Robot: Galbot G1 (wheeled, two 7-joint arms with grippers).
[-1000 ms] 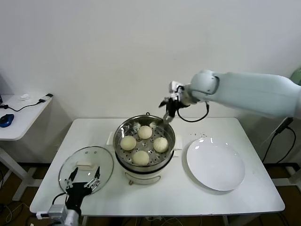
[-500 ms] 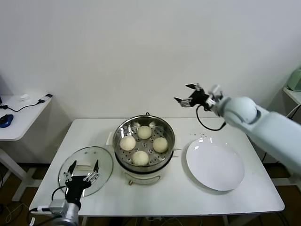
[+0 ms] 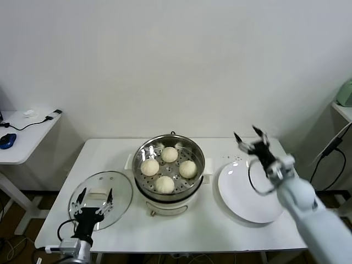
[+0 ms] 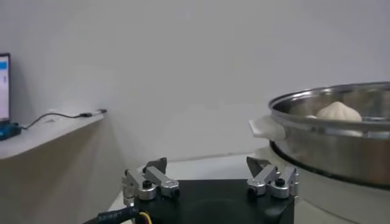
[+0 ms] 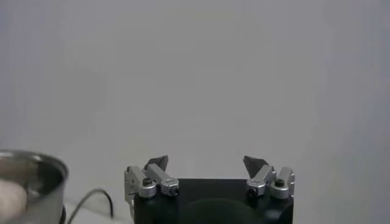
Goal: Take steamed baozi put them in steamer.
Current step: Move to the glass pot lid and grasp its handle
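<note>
- four steamed baozi (image 3: 165, 169) are seen sitting inside the steamer (image 3: 169, 192), spread on the perforated tray: one at 12 o'clock, one at 9, one at 3, one at 6, all apart from each other.
- the steamer is parked at the middle of the white desk (image 3: 203, 231), on its white base.
- a round glass lid (image 3: 122, 190) is laid flat on the desk at about 8 o'clock from the steamer, just beside it.
- a bare white plate (image 3: 258, 206) is placed at 3 o'clock from the steamer, near it but not touching.
- the right tool (image 3: 251, 139) is held up in the air over the far edge of the plate, at roughly 2 o'clock from the steamer; its fingers are spread apart and nothing is gripped. same thing is shown in the right wrist view (image 5: 207, 167), with the wall behind it and the steamer rim, a bun and a cable at lower left.
- the left tool (image 3: 92, 198) is held up over the near side of the glass lid, fingers released and nothing between them; in the left wrist view (image 4: 210, 173) the steamer rim and one bun top are seen past it.
</note>
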